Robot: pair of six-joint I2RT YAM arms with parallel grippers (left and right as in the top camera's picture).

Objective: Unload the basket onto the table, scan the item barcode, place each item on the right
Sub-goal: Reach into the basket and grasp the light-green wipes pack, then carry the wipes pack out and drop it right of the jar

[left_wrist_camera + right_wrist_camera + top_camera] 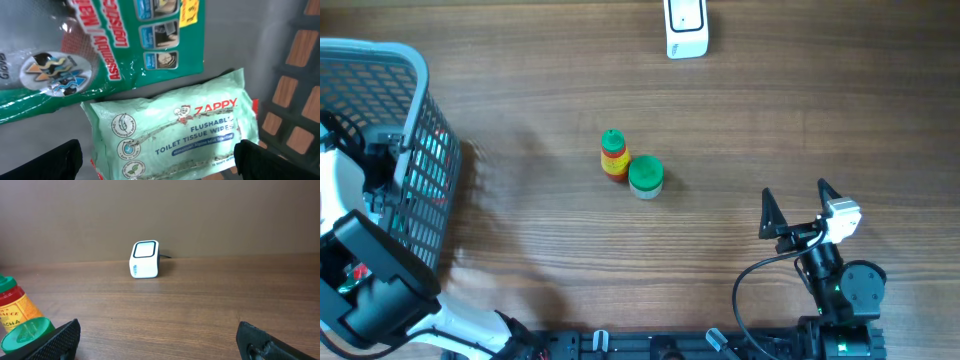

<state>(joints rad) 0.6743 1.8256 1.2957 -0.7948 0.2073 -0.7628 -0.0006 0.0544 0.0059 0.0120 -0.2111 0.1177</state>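
In the left wrist view my left gripper (160, 169) stands open inside the grey basket (415, 70), one finger on either side of a pale green pack of Zappy flushable toilet tissue wipes (175, 131), without gripping it. No barcode shows on the pack's face. The white barcode scanner (685, 28) stands at the table's far edge and faces my right gripper in the right wrist view, scanner (145, 259). My right gripper (798, 205) hovers open and empty over the wood at the front right.
A green plastic bag with printed pictures (100, 45) lies behind the wipes in the basket. A red sauce bottle with a green cap (613, 155) and a green-lidded jar (645, 176) stand mid-table, left of the right gripper. The basket's wall (295, 90) is close on the right.
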